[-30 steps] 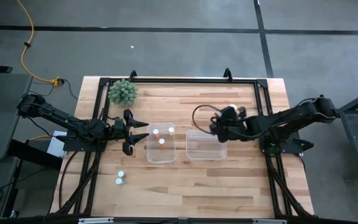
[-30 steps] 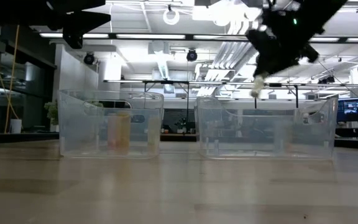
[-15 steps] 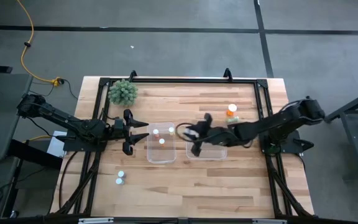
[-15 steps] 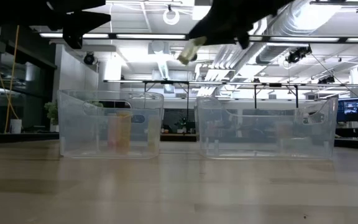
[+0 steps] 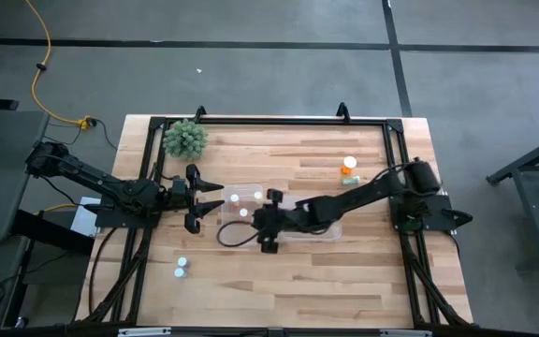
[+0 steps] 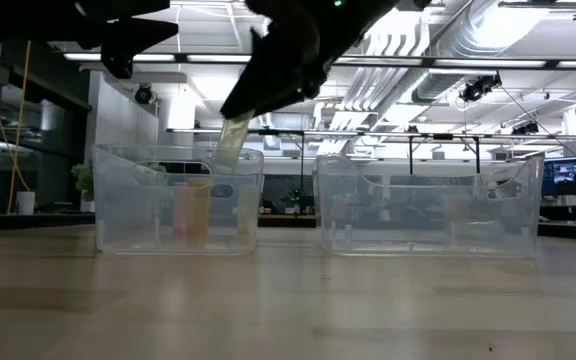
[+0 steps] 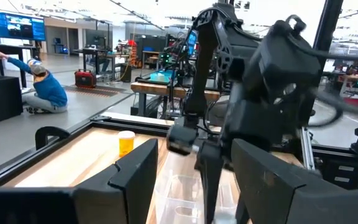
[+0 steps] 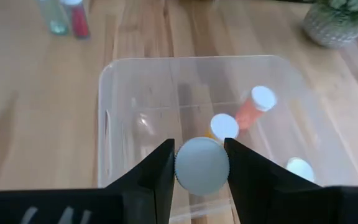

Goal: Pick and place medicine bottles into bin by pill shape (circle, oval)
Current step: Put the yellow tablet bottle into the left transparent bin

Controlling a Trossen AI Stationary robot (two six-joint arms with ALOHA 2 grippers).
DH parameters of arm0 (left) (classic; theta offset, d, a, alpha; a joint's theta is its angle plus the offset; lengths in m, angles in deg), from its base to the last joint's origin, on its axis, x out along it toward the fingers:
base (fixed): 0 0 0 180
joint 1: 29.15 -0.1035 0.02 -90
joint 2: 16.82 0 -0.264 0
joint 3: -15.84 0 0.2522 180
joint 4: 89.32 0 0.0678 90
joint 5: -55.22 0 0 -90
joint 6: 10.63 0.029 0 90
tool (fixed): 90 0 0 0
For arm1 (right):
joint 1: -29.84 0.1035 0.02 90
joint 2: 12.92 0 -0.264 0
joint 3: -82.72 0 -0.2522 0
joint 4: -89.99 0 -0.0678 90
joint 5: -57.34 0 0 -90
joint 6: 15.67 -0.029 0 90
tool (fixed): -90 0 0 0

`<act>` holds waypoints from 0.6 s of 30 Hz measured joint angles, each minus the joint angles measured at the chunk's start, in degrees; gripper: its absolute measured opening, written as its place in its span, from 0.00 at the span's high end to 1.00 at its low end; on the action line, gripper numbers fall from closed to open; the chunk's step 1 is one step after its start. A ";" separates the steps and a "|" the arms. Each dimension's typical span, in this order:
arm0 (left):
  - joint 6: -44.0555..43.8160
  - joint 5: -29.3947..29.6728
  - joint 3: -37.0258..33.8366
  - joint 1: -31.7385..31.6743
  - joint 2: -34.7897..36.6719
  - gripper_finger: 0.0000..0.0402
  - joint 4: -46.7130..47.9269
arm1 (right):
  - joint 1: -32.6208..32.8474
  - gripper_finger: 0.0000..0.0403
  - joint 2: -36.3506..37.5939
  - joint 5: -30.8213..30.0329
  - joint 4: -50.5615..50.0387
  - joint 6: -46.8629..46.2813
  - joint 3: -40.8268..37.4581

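The right tool (image 5: 268, 222) is clamping a pale bottle (image 6: 233, 143), hanging it over the left tub (image 5: 230, 236), cap up and body tilting down toward the tub floor at 6 o'clock. The left tool (image 5: 206, 198), fingers apart, is waiting at the tub's 9 o'clock side.

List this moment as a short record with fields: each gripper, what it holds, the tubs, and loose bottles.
right gripper: over the left clear plastic tub, shut on a pale greenish-clear bottle with a white cap
left gripper: open, waiting beside the left tub
left tub contents: three white-capped bottles, one an orange bottle
right clear plastic tub: contents unclear
loose bottles: two at the front left, two at the back right
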 joint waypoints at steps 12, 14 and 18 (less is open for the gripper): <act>0.00 -0.02 0.00 -0.02 0.00 0.51 -0.03 | -2.37 0.71 -5.59 -0.24 -6.02 0.65 3.67; 0.00 -0.02 0.00 0.00 0.00 0.51 0.01 | -2.60 0.71 -5.59 -0.20 -6.49 0.59 3.65; -0.04 -0.02 0.00 -0.01 0.00 0.51 0.00 | -2.77 0.71 -5.59 0.00 -7.34 -1.13 3.63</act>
